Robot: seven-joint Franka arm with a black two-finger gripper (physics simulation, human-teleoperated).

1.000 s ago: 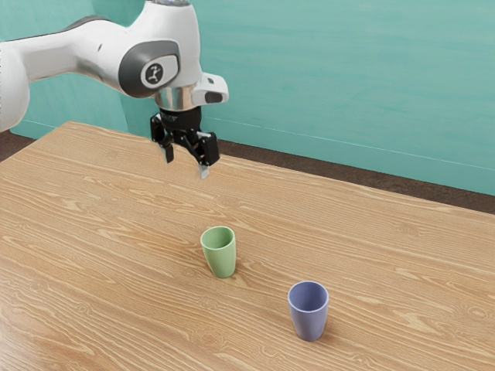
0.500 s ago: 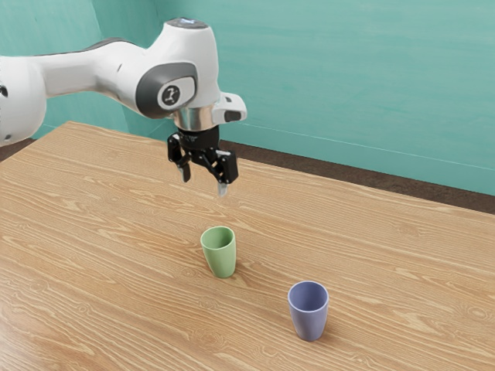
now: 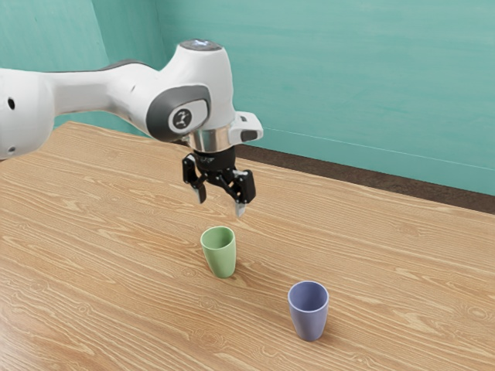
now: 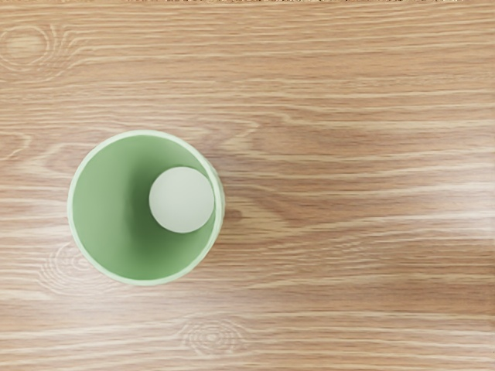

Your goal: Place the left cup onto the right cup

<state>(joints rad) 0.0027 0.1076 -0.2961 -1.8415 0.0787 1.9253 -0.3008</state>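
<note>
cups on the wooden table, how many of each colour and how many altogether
pale green tapered plastic cup: 1
lavender-blue tapered plastic cup: 1
total: 2 cups

This is looking like a plain simulated test room, not a lived-in home. A wide wood-grain table [image 3: 371, 232] is standing before bare teal walls [image 3: 371, 69], a dark brown strip [image 3: 387, 180] running along their base.
</note>
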